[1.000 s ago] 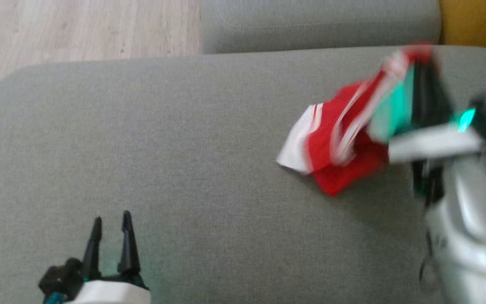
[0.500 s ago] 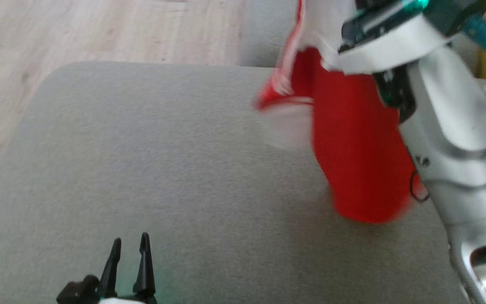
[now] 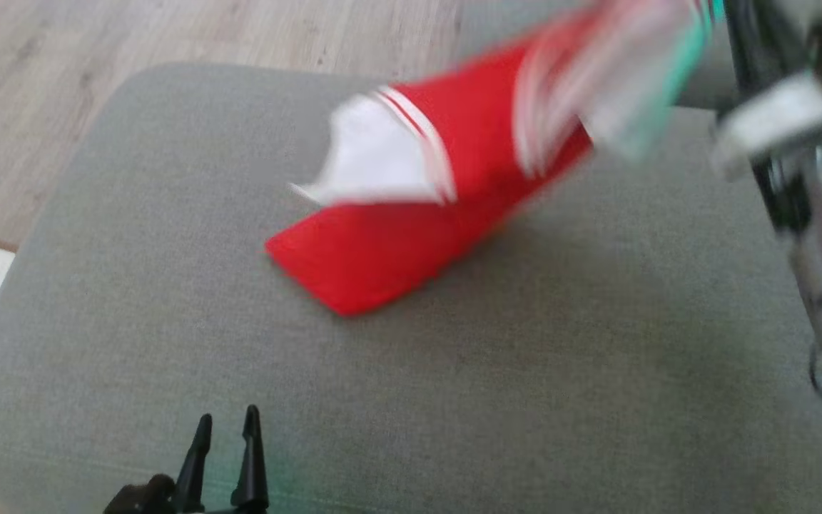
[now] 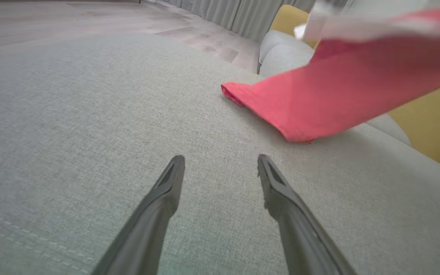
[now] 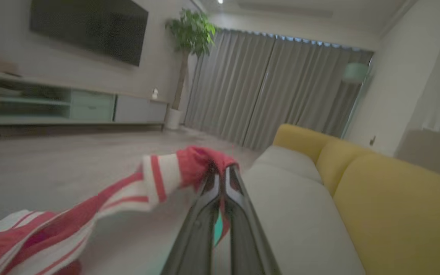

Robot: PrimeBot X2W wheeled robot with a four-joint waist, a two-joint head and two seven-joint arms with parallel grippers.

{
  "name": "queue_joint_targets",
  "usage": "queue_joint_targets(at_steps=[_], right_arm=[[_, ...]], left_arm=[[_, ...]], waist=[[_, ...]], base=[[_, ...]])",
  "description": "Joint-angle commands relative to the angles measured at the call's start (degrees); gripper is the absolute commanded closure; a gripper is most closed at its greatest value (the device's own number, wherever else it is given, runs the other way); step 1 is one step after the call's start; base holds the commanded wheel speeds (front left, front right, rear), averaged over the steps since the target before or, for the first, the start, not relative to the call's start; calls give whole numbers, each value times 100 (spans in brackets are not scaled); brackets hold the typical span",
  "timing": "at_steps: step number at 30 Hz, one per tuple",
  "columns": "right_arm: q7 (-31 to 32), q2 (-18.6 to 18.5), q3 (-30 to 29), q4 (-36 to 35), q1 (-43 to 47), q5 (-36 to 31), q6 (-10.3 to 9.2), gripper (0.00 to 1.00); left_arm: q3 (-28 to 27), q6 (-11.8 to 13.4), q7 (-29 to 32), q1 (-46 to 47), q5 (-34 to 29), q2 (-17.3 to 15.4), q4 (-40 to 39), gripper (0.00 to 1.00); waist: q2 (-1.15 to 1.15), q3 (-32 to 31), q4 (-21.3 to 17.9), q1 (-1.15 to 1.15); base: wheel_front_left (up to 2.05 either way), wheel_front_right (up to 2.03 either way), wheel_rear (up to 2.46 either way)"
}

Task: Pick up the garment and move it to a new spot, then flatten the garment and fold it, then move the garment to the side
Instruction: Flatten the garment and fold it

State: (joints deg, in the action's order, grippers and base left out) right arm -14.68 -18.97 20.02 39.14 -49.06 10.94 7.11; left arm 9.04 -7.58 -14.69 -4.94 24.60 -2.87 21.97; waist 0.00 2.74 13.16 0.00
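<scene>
Grey cushion [image 3: 168, 321]: blurred garment [image 3: 397, 243] in right pincer [image 5: 222, 170].

Grey fabric seat cushion [image 3: 168, 321]: broad and flat, with a stitched seam near one edge. Pale wood floor [image 3: 61, 43] lay beyond it. A yellow sofa backrest [image 5: 395, 198] ran along the pale seats. Across the room hung grey curtains [image 5: 266, 88], with a potted plant [image 5: 191, 30] just beside them. A dark wall screen [image 5: 90, 28] was mounted above a low cabinet [image 5: 71, 105].
</scene>
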Motion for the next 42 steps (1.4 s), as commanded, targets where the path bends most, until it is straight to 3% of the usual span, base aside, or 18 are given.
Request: queue_joint_targets(at_steps=[1,2,7,13,19,24,31,42], right_arm=[[-32,-68,-49,95,29,-42,37,59],[2,-135,-172,516,133,-50,37,0],[-21,-148,-761,1692,470,-154,37,0],[-29,447,-936,1216,1107,-240,37,0],[-30,1120,-156,728,1637,-78,37,0],[-31,1406,737,966,1416,301,37,0],[-13,1522,1560,1768,791,477,37,0],[-15,1577,1887,2663,255,573,37,0]], left_arm=[[-132,9,-30,263,-59,-1,-163,0],[-92,9,-30,303,-75,-1,-159,0],[-14,9,-30,473,-92,-1,-163,0],[-50,9,-30,531,-102,-1,-146,0],[67,9,-30,616,-98,-1,-147,0],[259,9,-30,756,-20,0,-211,0],[491,9,-30,915,146,0,-349,0],[650,9,-30,977,263,0,-481,0]], waist=[[0,110,2,0],[0,161,3,0],[0,320,-16,0],[0,355,-129,0],[0,399,-36,0],[0,572,374,0],[0,892,980,0],[0,1202,1376,0]], base=[[0,0,0],[0,0,0],[0,0,0],[0,0,0],[0,0,0],[0,0,0],[0,0,0],[0,0,0]])
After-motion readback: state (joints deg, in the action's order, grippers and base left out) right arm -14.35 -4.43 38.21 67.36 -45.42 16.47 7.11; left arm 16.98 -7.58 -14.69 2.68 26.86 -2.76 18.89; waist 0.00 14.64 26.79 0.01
